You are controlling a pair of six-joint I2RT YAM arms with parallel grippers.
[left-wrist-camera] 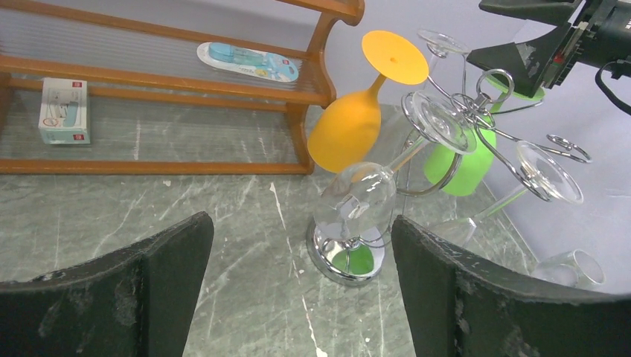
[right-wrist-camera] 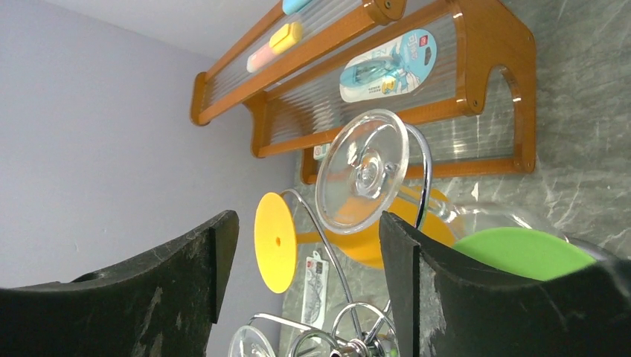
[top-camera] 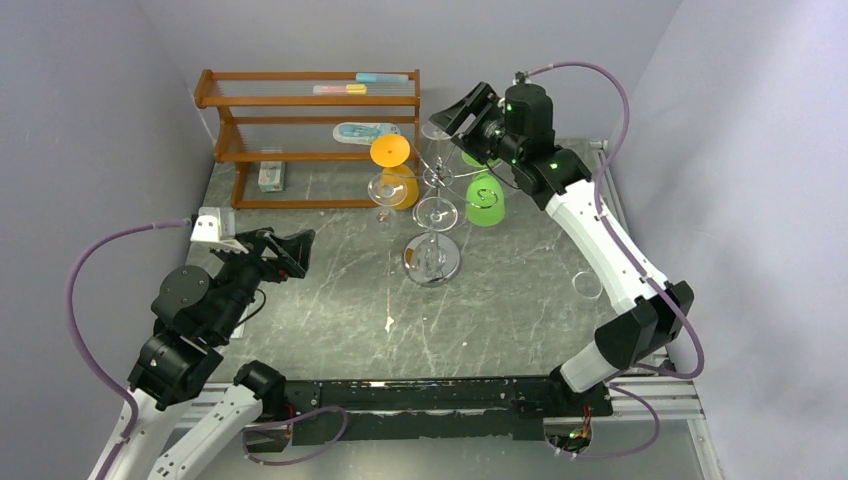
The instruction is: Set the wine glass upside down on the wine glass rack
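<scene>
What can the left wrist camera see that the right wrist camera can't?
Only the left wrist view shows the round chrome base of the wine glass rack, standing on the table. Only the right wrist view shows the pink-and-yellow item on the top shelf. Both views show the orange wine glass hanging upside down, the wooden shelf rack and the blue packet lying on it.

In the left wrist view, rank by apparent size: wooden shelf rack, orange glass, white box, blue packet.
1. wooden shelf rack
2. orange glass
3. white box and blue packet: about alike, so unranked.
</scene>
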